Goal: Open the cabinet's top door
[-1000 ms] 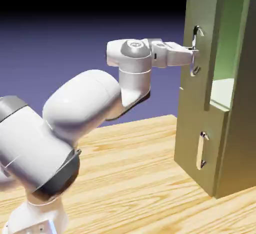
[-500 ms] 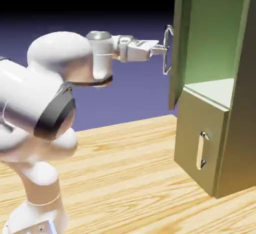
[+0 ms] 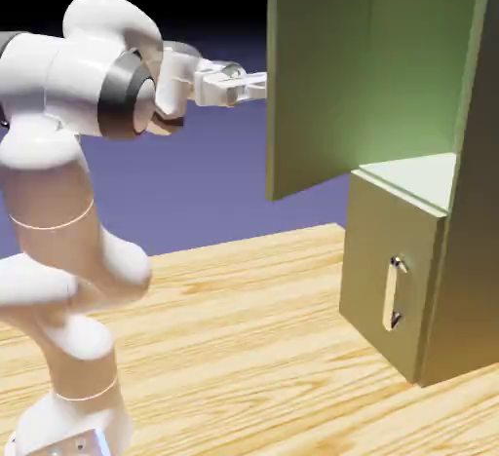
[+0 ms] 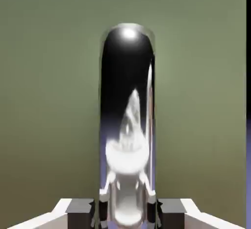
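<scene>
Top door (image 3: 317, 84) swung wide, handle (image 4: 128, 91) in the grip

Door stands out from the cabinet (image 3: 390, 269), its free edge toward the arm (image 3: 58, 181); pale green interior (image 3: 419, 74) exposed. Jaws (image 4: 128, 213) pinch the bar handle, one fingertip each side, per the hand view. Lower door (image 3: 375, 249) shut.

Judgement: opening looks nearly complete. To do it well, follow the hinge arc rather than pull straight, turn the wrist with the panel, and keep the pinch even. Polished bar may slip if the hand lags the curve.
</scene>
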### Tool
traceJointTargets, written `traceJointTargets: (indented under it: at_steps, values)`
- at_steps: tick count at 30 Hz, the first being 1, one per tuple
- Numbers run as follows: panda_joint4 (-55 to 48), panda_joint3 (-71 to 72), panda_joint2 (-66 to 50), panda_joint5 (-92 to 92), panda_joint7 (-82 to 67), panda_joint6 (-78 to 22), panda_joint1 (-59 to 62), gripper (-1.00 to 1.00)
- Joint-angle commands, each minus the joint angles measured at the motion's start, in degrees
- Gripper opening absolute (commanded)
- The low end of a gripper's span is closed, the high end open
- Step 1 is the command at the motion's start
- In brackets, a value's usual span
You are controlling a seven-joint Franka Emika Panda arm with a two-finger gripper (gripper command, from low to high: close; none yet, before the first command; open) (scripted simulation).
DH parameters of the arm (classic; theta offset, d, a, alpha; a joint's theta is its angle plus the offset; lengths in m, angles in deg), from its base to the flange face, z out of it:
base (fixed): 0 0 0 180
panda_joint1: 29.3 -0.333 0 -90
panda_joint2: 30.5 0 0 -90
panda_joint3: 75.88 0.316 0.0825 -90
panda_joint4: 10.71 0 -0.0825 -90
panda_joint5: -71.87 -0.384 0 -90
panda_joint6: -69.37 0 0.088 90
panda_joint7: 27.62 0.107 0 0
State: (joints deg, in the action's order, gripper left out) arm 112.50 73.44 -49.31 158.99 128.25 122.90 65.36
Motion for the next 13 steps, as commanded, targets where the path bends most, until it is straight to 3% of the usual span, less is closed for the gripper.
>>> traceJointTargets:
  at_steps: [1,12,13]
  values:
    - [-1.8,-0.3,2.1,-1.5,0.4,-0.9,-0.2,-1.0]
    - [-21.7,-3.1,23.0,-14.4,0.2,-7.3,1.2,-1.0]
    - [-21.7,-3.1,23.0,-14.5,0.2,-7.3,1.2,1.0]
